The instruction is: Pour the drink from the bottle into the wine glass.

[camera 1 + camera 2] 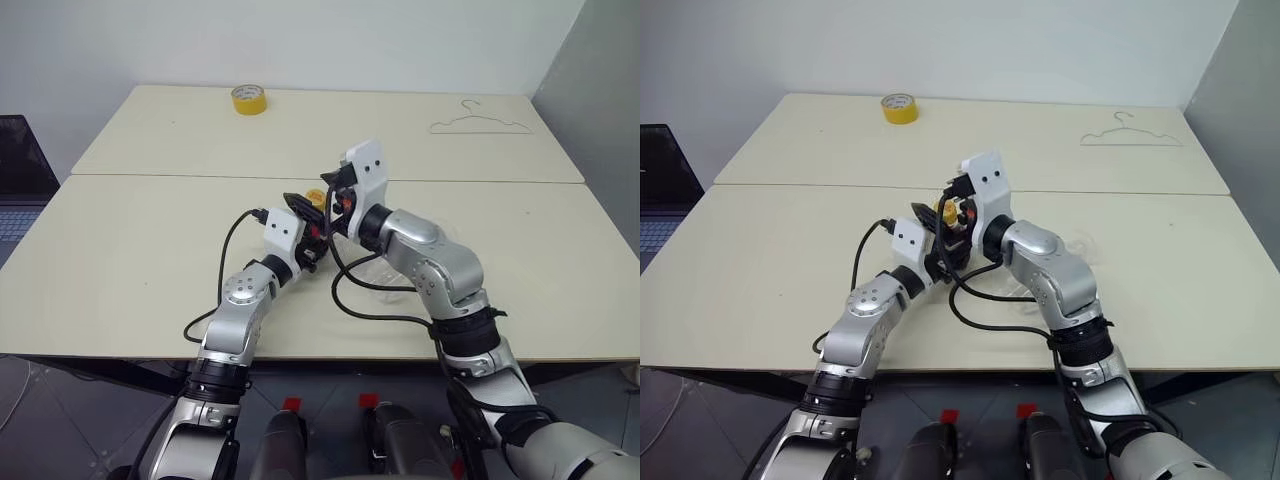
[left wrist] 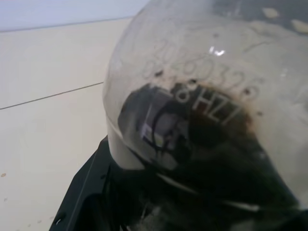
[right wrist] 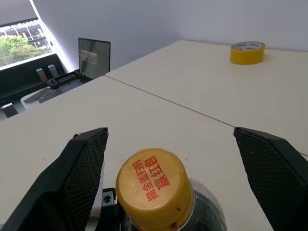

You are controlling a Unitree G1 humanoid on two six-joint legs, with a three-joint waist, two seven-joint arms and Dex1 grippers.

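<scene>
My left gripper (image 1: 312,235) is shut on the bottle (image 2: 202,96), a clear rounded bottle holding the dark drink (image 2: 211,159). It holds the bottle tilted above the middle of the table. The yellow cap (image 3: 151,190) is on. Reaching in from the right, my right gripper (image 3: 169,132) is open. Its two black fingers (image 3: 86,159) stand wide on either side of the cap without touching it. The wine glass (image 1: 383,272) shows faintly on the table behind my right forearm, mostly hidden by it.
A yellow tape roll (image 1: 249,98) lies at the far left of the table. A wire hanger (image 1: 480,122) lies at the far right. A seam (image 1: 150,177) runs across between the two tabletops. A laptop (image 1: 15,170) sits off the left edge.
</scene>
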